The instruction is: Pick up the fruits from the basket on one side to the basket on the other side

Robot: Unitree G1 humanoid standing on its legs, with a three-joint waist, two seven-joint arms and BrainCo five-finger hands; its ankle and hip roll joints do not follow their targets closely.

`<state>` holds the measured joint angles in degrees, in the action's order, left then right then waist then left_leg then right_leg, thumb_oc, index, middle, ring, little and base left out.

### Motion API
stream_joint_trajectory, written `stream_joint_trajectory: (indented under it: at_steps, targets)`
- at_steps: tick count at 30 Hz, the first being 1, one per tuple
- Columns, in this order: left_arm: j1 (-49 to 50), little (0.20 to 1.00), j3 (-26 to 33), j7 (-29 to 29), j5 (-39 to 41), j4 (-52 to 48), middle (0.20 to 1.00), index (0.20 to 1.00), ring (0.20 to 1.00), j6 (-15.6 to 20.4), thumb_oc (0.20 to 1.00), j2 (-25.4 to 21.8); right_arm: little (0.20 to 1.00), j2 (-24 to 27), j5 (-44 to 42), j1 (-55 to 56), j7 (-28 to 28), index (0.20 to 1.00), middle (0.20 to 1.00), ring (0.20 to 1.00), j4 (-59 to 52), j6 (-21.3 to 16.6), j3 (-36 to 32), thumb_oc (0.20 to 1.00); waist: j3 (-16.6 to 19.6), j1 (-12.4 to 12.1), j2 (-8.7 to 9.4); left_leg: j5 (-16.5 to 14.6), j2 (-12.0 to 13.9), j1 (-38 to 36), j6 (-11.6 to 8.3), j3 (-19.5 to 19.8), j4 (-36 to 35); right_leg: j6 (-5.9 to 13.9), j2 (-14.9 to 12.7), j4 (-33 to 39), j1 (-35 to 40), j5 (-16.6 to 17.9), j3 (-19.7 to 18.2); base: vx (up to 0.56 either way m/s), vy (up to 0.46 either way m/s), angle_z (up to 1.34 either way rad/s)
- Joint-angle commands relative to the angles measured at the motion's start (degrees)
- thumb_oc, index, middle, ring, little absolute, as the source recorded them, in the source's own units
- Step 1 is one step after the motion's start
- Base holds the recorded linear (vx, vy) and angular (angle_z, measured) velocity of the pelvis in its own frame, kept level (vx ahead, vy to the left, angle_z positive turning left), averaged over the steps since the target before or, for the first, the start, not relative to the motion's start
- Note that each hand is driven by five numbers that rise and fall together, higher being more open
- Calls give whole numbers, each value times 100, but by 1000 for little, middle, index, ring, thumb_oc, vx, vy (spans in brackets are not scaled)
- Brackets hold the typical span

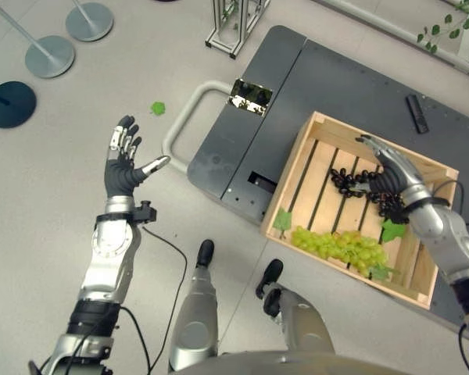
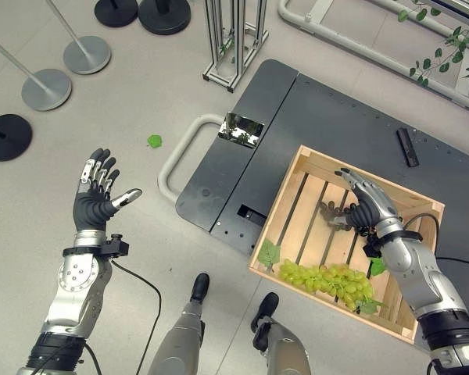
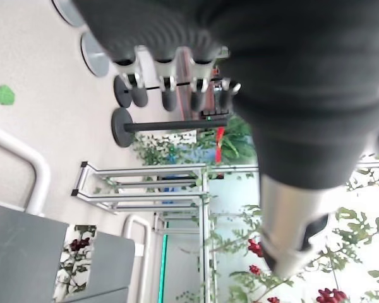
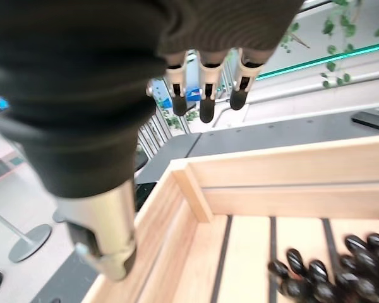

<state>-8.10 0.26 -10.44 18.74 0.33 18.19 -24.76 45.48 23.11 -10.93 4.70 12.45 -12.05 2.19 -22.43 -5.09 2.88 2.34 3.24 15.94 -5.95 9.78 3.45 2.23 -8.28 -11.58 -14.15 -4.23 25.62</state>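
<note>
A wooden crate [image 2: 293, 184] is sitting on a dark grey platform [image 2: 328, 117], toward the platform's near edge. Inside the crate, a bunch of green grapes [image 2: 328, 280] is lying along the crate's near wall, with green leaves [image 2: 268, 254] at either end of it. A bunch of dark grapes [image 1: 345, 181] is lying on the crate's slatted floor, farther in than the green bunch and apart from it.

The right hand [image 2: 365, 205] is hanging over the crate's interior, directly above the dark grapes. Its fingers [image 4: 205, 104] are extending straight and slightly apart, and the thumb [image 4: 104, 233] is standing off to the side; nothing is being pinched or gripped. Whether the palm is touching the dark grapes cannot be determined from the head views; the right wrist view is showing the grapes lying below the fingers, apart from them.

The left hand [image 1: 124, 164] is raised over bare floor, well apart from the crate and off the platform's rounded handle bar [image 1: 189, 109]. Its fingers [image 1: 122, 139] are spreading wide with the thumb angled out, holding nothing.

A loose green leaf [image 1: 157, 108] is lying on the floor just beside the handle bar. A small black bar-shaped object [image 2: 407, 147] is lying on the platform beyond the crate's far corner. Round stanchion bases [image 2: 45, 88] are standing on the floor, well apart from the crate.
</note>
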Motion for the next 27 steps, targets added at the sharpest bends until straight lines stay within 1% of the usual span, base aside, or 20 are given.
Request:
stream_joint_trajectory:
  at_steps: [1, 5, 12, 16, 18, 23, 24, 25, 26, 27]
  targets:
    - [-75, 1000, 67, -3, -265, -468, 1000, 1000, 1000, 409, 1000, -4, 1000, 221, 117, 98, 164, 1000, 1000, 1000, -320, -101, -261, 1000, 169, 195, -7, 278, -69, 9, 36, -33, -283, 35, 7, -707, -64, -952, -34, 0, 0, 0]
    - [-28, 1000, 90, 16, -269, -464, 1000, 1000, 1000, 406, 1000, -9, 1000, 206, 136, 308, 129, 1000, 1000, 1000, -193, -84, -315, 1000, 159, 223, 11, 275, -53, 28, 34, -54, -276, 48, 21, -668, -81, -919, -65, 0, 0, 0]
    - [-90, 1000, 57, 3, -201, -463, 1000, 1000, 1000, 409, 1000, -51, 1000, 269, 85, 93, 120, 1000, 1000, 1000, 539, 35, 39, 1000, 51, 215, 3, 289, -50, 67, 48, -94, -270, 60, 19, -652, -168, -865, -143, -17, 1, -5]
    - [-222, 1000, -63, -47, -131, -470, 1000, 1000, 1000, 391, 1000, -100, 1000, 350, 70, -353, 241, 1000, 1000, 1000, 1086, 168, 379, 1000, -94, 180, -82, 342, -60, 159, 50, -106, -272, 68, -13, -730, -300, -844, -154, -24, 0, -6]
    - [-238, 1000, -82, -51, -128, -474, 1000, 1000, 1000, 384, 1000, -99, 1000, 362, 73, -424, 261, 1000, 1000, 1000, 1184, 193, 418, 1000, -126, 170, -108, 353, -64, 176, 50, -103, -272, 67, -26, -749, -320, -845, -149, 0, 0, 0]
    - [-343, 1000, -234, -46, -63, -585, 1000, 1000, 1000, 404, 1000, -90, 1000, 310, -3, -842, 504, 1000, 1000, 1000, 1761, 335, 575, 1000, -270, 109, -254, 413, -109, 308, 55, -71, -278, 59, -96, -886, -484, -865, -115, -10, -2, 2]
    - [-343, 1000, -232, -46, -63, -585, 1000, 1000, 1000, 404, 1000, -90, 1000, 310, -4, -847, 505, 1000, 1000, 1000, 1765, 334, 579, 1000, -269, 111, -253, 413, -109, 309, 55, -70, -278, 59, -97, -887, -486, -866, -114, -12, -9, 5]
    - [-351, 1000, -230, -68, -71, -658, 1000, 1000, 1000, 413, 1000, -98, 1000, 326, 20, -977, 562, 1000, 1000, 1000, 1779, 366, 623, 1000, -329, 92, -303, 433, -118, 328, 48, -51, -302, 55, -122, -965, -555, -899, -109, 74, -53, 3]
    - [-370, 1000, -256, -74, -61, -673, 1000, 1000, 1000, 419, 1000, -96, 1000, 332, 21, -1053, 587, 1000, 1000, 1000, 1829, 383, 644, 1000, -316, 97, -304, 342, -122, 293, 22, -26, -336, 86, -117, -993, -548, -1036, -184, -16, -9, 5]
    - [-396, 1000, -264, -86, -56, -689, 1000, 1000, 1000, 423, 1000, -98, 1000, 300, 0, -1177, 640, 1000, 1000, 1000, 1930, 400, 693, 1000, -374, 66, -349, 456, -133, 389, 45, -29, -305, 56, -146, -1023, -633, -905, -96, 76, -46, 13]
